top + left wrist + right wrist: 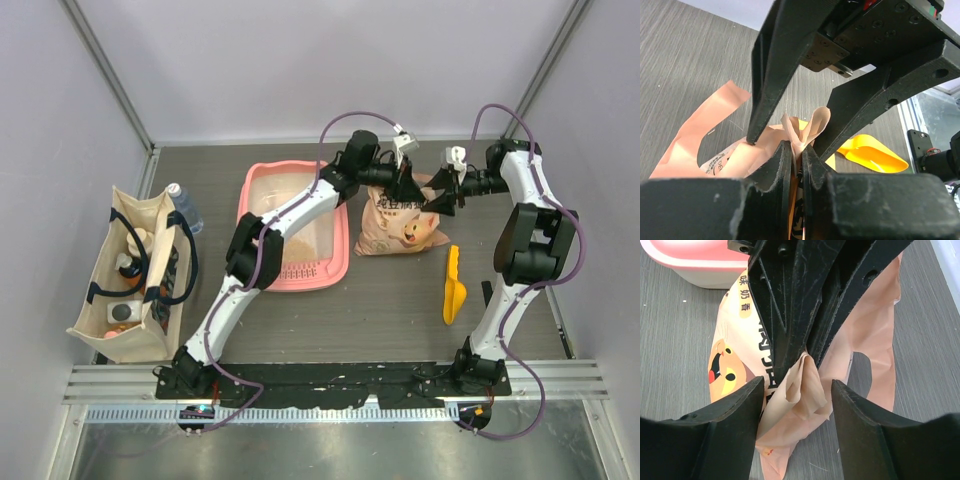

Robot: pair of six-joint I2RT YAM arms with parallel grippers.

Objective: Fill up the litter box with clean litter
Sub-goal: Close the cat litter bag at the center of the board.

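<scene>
The pink litter box (298,284) lies at centre left, with tan clean litter (312,243) on its floor and my left arm crossing above it. To its right lies a peach litter bag (403,230) with a cartoon cat. My left gripper (405,186) (796,155) is shut on a bunched fold of the bag's top edge (807,127). My right gripper (438,201) (797,390) faces it, open, with its fingers on either side of the same crumpled flap (807,387) and not touching it. A corner of the litter box (690,255) shows in the right wrist view.
A yellow-orange scoop (453,286) (867,152) lies on the table to the right of the bag. A beige tote bag (135,270) with bottles stands at the far left. Metal frame posts and walls close in the table.
</scene>
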